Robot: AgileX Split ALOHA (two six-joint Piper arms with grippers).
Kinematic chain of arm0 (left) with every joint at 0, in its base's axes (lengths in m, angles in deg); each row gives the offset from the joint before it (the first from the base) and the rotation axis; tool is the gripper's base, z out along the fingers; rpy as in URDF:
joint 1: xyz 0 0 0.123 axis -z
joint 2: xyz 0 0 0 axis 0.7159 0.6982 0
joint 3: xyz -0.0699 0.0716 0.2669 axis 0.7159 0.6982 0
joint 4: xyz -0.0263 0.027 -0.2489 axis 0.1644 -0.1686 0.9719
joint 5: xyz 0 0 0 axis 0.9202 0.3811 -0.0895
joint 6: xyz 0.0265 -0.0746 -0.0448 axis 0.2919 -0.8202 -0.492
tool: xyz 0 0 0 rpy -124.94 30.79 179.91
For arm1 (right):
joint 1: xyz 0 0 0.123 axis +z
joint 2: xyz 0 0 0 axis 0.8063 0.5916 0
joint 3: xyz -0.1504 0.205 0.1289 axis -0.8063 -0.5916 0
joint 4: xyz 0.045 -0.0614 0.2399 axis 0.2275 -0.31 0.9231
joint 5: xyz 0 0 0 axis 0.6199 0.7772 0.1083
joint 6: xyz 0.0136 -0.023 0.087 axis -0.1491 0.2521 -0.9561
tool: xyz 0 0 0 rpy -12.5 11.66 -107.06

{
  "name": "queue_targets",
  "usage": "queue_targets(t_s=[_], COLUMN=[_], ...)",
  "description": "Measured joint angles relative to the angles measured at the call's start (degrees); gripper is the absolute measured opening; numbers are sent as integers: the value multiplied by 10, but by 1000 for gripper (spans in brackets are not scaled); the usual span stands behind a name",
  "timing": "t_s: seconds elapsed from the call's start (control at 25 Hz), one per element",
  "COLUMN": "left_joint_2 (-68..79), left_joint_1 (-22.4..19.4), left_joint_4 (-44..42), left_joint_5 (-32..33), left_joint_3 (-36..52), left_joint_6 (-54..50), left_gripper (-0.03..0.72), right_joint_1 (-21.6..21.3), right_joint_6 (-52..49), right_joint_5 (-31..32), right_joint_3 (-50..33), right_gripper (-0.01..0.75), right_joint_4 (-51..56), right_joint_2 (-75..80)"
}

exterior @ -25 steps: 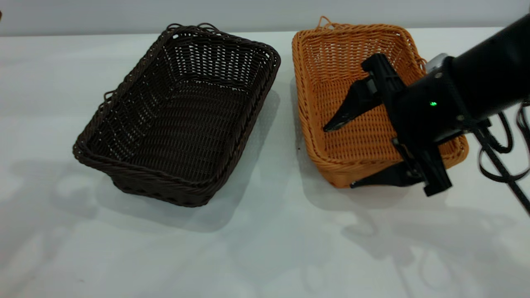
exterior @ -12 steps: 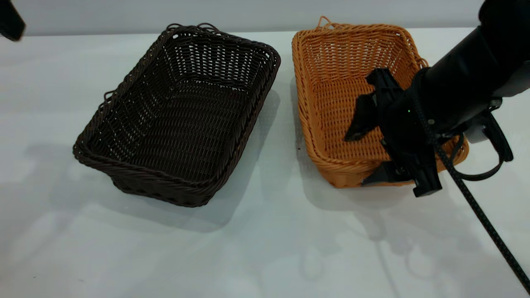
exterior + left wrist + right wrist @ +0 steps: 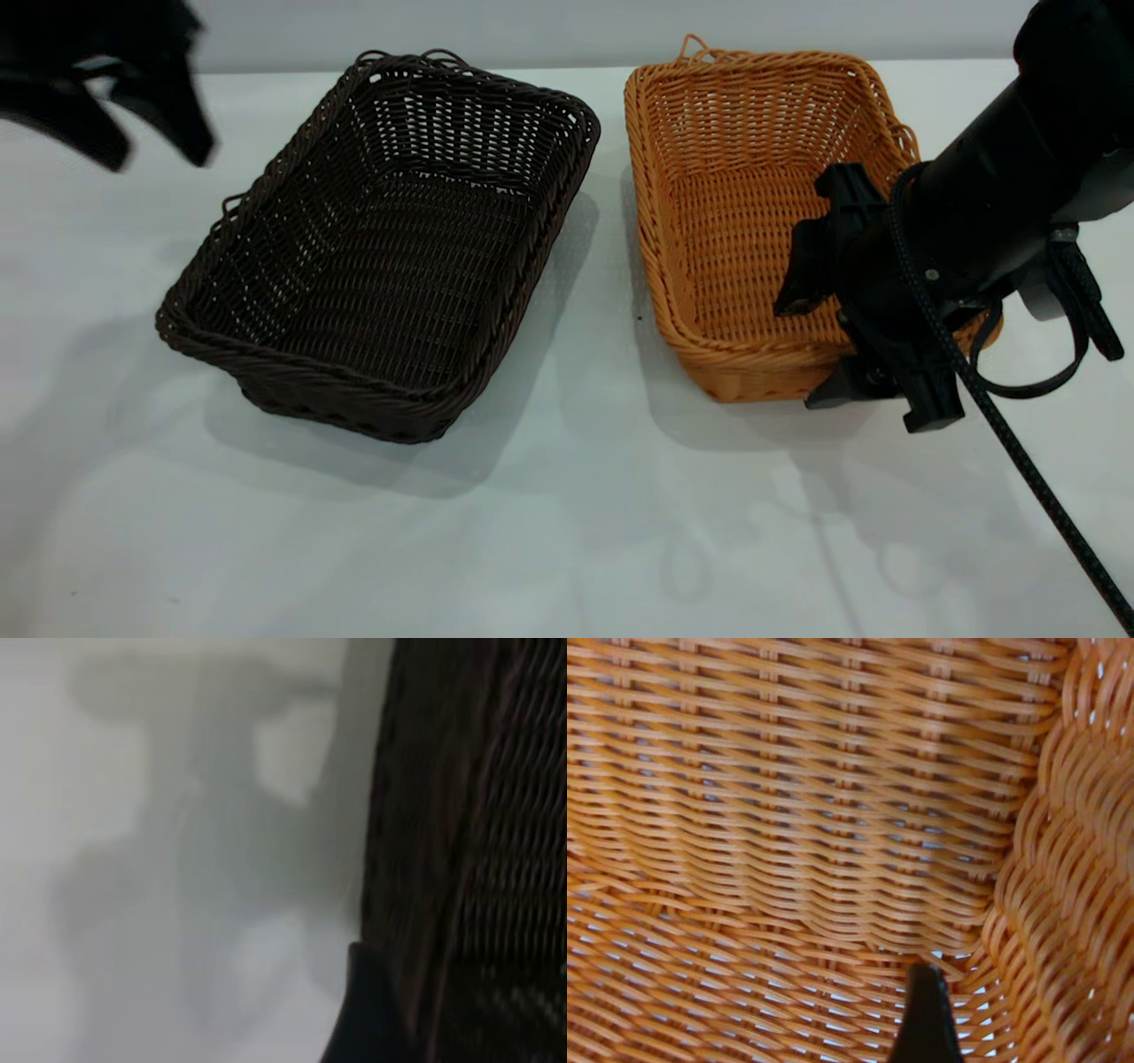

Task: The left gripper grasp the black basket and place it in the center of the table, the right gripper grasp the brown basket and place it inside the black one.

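The black basket [image 3: 381, 248] sits left of centre on the white table [image 3: 567, 532]; its wall fills one side of the left wrist view [image 3: 478, 842]. The brown basket [image 3: 753, 151] sits to its right, a narrow gap between them. My right gripper [image 3: 811, 350] is open and straddles the brown basket's near wall by its right corner, one finger inside and one outside. The right wrist view shows the brown weave [image 3: 788, 815] and one fingertip [image 3: 926, 1019] inside. My left gripper [image 3: 155, 151] is open, in the air beyond the black basket's far left side, not touching it.
A black cable [image 3: 1028, 470] hangs from the right arm over the table's near right part. Bare white tabletop lies in front of both baskets. A grey wall [image 3: 532, 22] runs behind the table's far edge.
My right gripper has shifted right and lower, toward the brown basket's near right corner. My left gripper has come into view from the upper left. Neither basket has moved.
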Motion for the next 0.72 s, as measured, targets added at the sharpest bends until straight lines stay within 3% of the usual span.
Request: queue_targets(t_s=[0.16, 0.48, 0.6, 0.72], left_joint_2=[63, 147, 161, 162], left_joint_1=[25, 27, 27, 27], left_joint_4=[-13, -24, -24, -24], left_joint_5=[-14, -32, -43, -51], left_joint_3=[-54, -93, -94, -94], left_joint_6=[0, -5, -5, -5], left_gripper=[484, 475, 428, 319], right_joint_1=[0, 0, 0, 0], right_joint_6=[0, 0, 0, 12], right_joint_5=[1, -4, -8, -18], right_joint_3=[0, 0, 0, 0], right_gripper=[491, 482, 435, 344], right_joint_4=[0, 0, 0, 0], right_joint_2=[1, 1, 1, 1])
